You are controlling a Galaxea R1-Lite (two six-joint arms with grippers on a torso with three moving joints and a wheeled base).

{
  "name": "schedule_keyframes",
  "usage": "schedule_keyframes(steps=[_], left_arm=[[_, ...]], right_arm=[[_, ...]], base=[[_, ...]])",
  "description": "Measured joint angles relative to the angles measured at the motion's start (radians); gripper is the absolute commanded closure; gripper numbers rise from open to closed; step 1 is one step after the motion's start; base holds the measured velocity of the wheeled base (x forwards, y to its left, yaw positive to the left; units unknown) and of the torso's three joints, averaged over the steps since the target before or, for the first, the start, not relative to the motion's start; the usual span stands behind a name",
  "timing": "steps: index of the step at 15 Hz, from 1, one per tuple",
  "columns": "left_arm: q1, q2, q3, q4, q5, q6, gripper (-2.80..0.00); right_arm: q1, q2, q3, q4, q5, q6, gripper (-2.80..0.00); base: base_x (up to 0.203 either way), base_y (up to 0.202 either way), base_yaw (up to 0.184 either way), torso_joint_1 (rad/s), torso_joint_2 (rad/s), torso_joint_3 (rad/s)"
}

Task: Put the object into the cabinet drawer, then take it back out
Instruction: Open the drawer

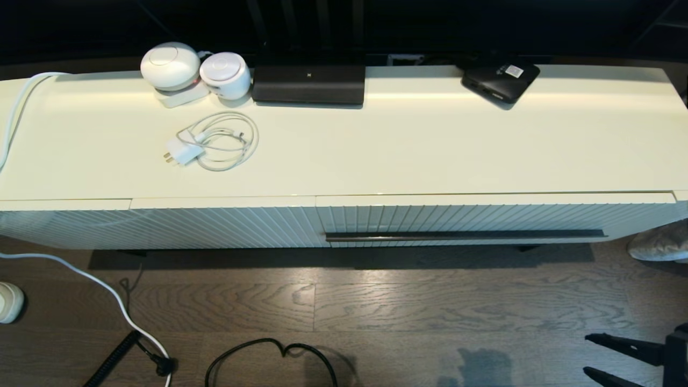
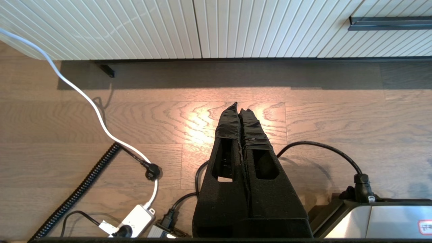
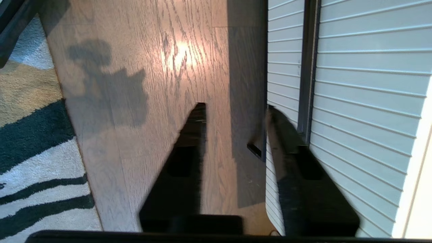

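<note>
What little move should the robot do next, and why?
Probably bring the right tool up to the dark bar handle and close on it, to pull the cabinet drawer open. The drawer is shut, no umbrella shows anywhere, and the right tool is open beside the ribbed front, near the handle. The left tool is shut, low over the floor.

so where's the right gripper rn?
Head view: right gripper low at the right edge over the floor. Right wrist view: open beside the closed cabinet drawer, near its bar handle.

Left gripper point(image 2: 240, 109) hangs low, jaws closed together. Right gripper point(image 3: 234, 106) hangs low at the right, jaws spread apart.
</note>
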Motion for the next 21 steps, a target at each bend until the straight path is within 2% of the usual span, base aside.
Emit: schedule_keyframes(steps=[4, 8, 14, 17, 21], left_arm=[[0.000, 0.000, 0.000, 0.000, 0.000, -0.001, 0.00], [0.000, 0.000, 0.000, 0.000, 0.000, 0.000, 0.00], [0.000, 0.000, 0.000, 0.000, 0.000, 0.000, 0.00], [0.000, 0.000, 0.000, 0.000, 0.000, 0.000, 0.00], [0.000, 0.000, 0.000, 0.000, 0.000, 0.000, 0.00]], right_arm=[[0.015, 0.150, -0.040, -0.094, -0.001, 0.007, -2.80], [0.043, 0.285, -0.080, -0.125, 0.002, 0.014, -2.80], [0.061, 0.454, -0.085, -0.302, 0.004, 0.007, -2.80], [0.062, 0.537, -0.099, -0.401, 0.004, 0.004, -2.80], [0.022, 0.614, -0.150, -0.410, 0.004, 0.004, -2.80]], base=[[0.000, 0.000, 0.000, 0.000, 0.00, 0.000], [0.000, 0.000, 0.000, 0.000, 0.00, 0.000], [0.000, 0.000, 0.000, 0.000, 0.00, 0.000], [0.000, 0.000, 0.000, 0.000, 0.00, 0.000], [0.000, 0.000, 0.000, 0.000, 0.00, 0.000]])
